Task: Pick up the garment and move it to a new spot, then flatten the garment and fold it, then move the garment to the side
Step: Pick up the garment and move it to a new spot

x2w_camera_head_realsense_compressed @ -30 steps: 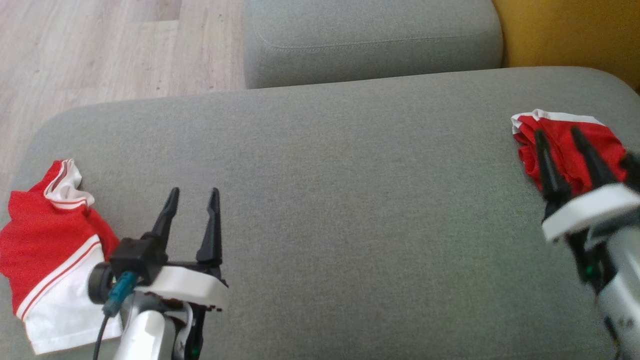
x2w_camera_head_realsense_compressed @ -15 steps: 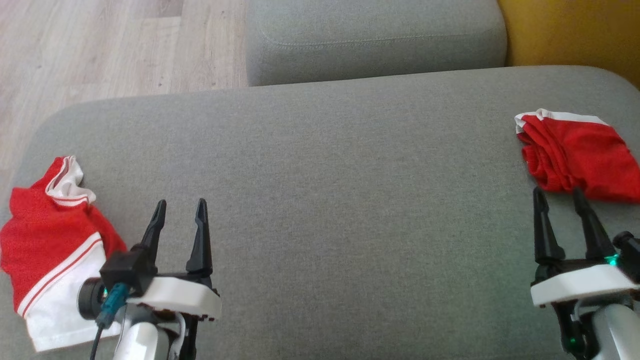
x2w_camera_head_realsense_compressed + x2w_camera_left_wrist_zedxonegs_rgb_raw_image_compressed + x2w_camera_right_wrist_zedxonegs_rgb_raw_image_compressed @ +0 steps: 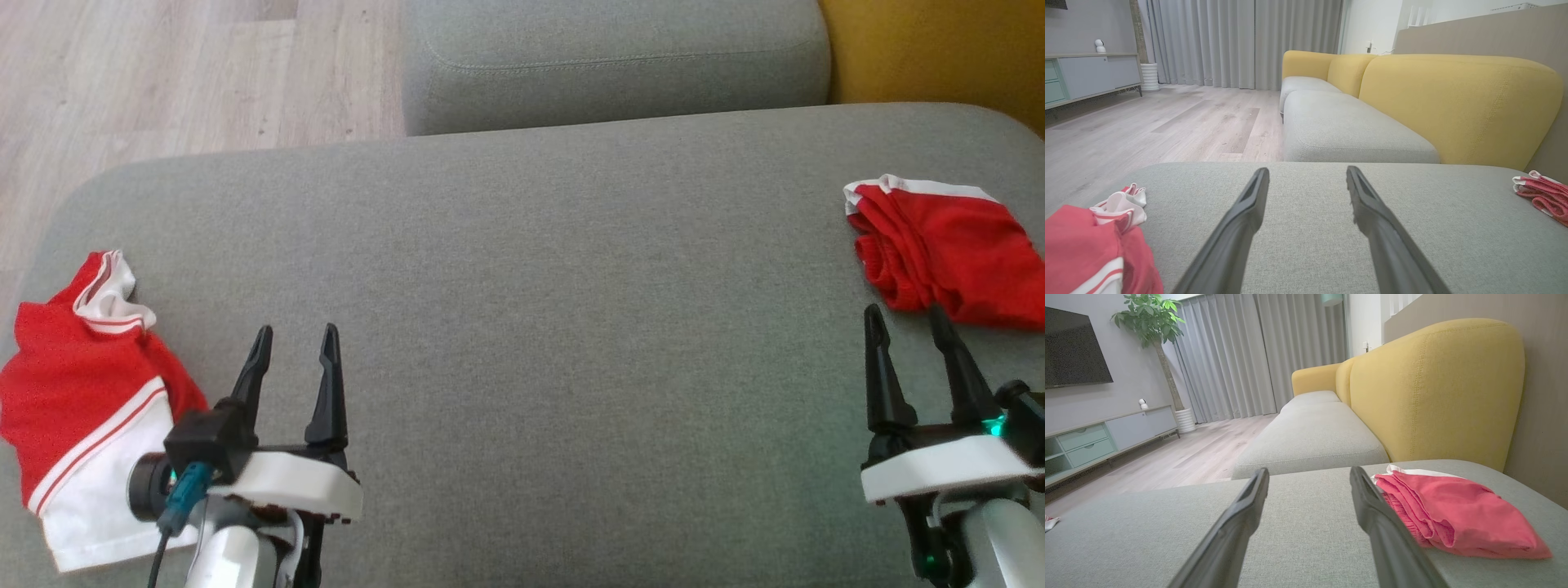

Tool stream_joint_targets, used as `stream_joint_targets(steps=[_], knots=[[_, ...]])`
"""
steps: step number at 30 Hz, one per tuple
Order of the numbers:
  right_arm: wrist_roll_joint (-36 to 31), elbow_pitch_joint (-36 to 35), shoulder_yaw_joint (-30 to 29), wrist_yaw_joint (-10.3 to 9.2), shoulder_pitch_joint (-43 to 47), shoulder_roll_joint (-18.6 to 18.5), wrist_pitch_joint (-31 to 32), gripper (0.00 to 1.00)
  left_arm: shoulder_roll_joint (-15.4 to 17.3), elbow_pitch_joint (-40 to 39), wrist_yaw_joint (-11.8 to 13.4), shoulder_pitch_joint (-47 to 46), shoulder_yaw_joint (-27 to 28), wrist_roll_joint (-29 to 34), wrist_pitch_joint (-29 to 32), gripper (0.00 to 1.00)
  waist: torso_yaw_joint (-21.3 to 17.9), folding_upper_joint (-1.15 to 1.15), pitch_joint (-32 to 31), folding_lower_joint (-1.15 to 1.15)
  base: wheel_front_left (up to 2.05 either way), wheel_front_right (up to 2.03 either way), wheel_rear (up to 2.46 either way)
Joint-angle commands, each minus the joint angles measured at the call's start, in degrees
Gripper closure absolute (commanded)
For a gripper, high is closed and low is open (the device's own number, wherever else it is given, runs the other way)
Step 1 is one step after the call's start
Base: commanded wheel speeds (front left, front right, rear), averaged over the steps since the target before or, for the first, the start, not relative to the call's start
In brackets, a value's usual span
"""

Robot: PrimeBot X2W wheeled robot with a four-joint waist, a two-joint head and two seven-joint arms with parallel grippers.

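Observation:
A crumpled red and white garment [image 3: 77, 392] lies at the left end of the grey cushion [image 3: 522, 327]; it shows at the lower left in the left wrist view as the garment [image 3: 1090, 249]. A folded red garment [image 3: 951, 249] with a white edge rests at the cushion's right end, also seen as the folded garment [image 3: 1453, 514]. My left gripper [image 3: 295, 331] hovers open just right of the crumpled garment, empty. My right gripper [image 3: 904, 310] stands open and empty just short of the folded garment, apart from it. Both pairs of fingers point across the cushion.
A second grey seat cushion [image 3: 612, 65] lies beyond the first. A yellow backrest [image 3: 939, 49] rises at the far right. Wooden floor [image 3: 163, 82] runs along the left. In the right wrist view a TV cabinet [image 3: 1106, 437] and a potted plant [image 3: 1155, 322] stand far off.
My right gripper has drawn back from over the folded red garment toward the near edge, leaving it lying there. My left gripper has pulled back a little. The head view shifted slightly.

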Motion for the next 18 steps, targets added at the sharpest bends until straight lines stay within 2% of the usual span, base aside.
stream_joint_targets(steps=[1, 8, 18], knots=[[-0.27, -2.03, 1.09, 0.43, -1.29, -0.5, -0.62, 0.0, 0.07, -2.2, 0.27, -2.51, 1.64, 0.38, -0.35, 0.0, 0.2, 0.0, 0.04, 0.0, 0.0, 0.0, 0.0], [-0.15, -2.15, 2.07, 0.43, -1.29, -0.43, -0.62, 0.0, 0.07, -2.28, 0.74, -3.26, 1.36, 0.78, -0.35, 0.0, 3.58, 0.0, 0.03, 0.0, 0.0, 0.0, 0.0], [1.03, -1.27, 5.3, 0.43, -1.86, 0.07, -0.6, 0.0, 0.07, -1.8, 1.06, -3.22, 2.72, 2.27, -0.35, 0.0, 14.53, 0.0, -0.06, 0.0, 0.0, 0.0, 0.0]])
